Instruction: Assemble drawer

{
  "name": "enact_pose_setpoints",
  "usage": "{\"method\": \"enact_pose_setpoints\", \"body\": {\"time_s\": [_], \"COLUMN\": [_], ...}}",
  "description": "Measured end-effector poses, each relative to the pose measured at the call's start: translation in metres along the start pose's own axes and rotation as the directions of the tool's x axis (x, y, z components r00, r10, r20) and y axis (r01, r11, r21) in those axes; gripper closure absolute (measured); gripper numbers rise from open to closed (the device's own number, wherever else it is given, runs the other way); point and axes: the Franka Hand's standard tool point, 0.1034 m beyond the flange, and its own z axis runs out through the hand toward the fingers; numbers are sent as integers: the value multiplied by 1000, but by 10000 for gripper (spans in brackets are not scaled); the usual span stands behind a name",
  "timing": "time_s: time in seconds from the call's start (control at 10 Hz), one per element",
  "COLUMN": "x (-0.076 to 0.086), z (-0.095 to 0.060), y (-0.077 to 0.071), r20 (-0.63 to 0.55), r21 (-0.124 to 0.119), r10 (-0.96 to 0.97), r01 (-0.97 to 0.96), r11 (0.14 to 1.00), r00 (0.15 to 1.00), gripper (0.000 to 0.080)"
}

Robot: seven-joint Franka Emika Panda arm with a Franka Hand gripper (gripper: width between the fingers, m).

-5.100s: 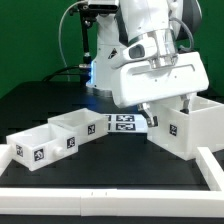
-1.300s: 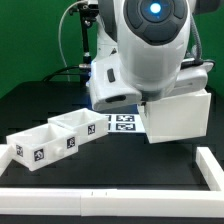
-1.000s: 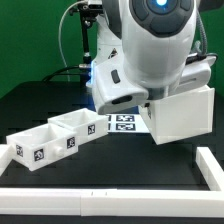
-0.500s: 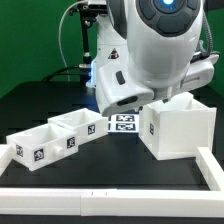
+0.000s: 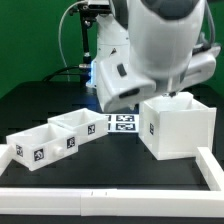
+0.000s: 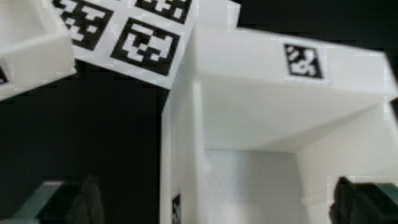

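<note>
Because the arm filled the upper part of the exterior view, it hid much there. The gripper could not be made out below it, and the arm's top was cut off by the frame. One casing stood upright on the black table with its open side up. One tag showed on its face toward the exterior view's left.

Two trays lay to the exterior view's left of the casing: the inner tray closer to it and the outer tray farther off. They sat side by side (whether they touched was too small to judge). One marker board lay between the inner tray and the casing, with two tags legible. One border rail ran in front of the casing and turned past its side on the exterior view's right.

From the wrist, the casing took up most of the view, its hollow open to the camera and one tag on its wall. Two dark, blurred fingers, cut off at the frame edge, stood spread wide. Nothing was pinched between them. The marker board lay just beside the casing, showing three tags, two of them clipped. A white corner beyond the board was cut too short to name.
</note>
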Motion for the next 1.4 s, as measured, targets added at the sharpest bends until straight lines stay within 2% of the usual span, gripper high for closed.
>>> {"method": "enact_pose_setpoints", "body": {"time_s": [0.2, 0.3, 0.6, 0.7, 0.8, 0.9, 1.1, 1.2, 1.3, 1.4], "x": [-20, -23, -18, -18, -20, -18, -1, 6, 10, 9], "z": [5, 6, 5, 5, 12, 20, 4, 0, 2, 2], "y": [4, 3, 8, 11, 14, 15, 13, 13, 18, 26], "r20": [-256, -316, -463, -563, -647, -680, -754, -793, -832, -857], "r21": [-44, -50, -74, -76, -94, -91, -112, -132, -165, -178], "r10": [13, 20, 14, 25, 18, 25, 4, -16, -47, -56], "r01": [-25, -38, -54, -82, -104, -118, -135, -147, -167, -193], "r11": [999, 998, 996, 994, 990, 989, 984, 980, 972, 965], "r00": [967, 949, 886, 826, 763, 733, 657, 609, 552, 512], "gripper": [150, 150, 150, 150, 150, 150, 150, 150, 150, 150]}}
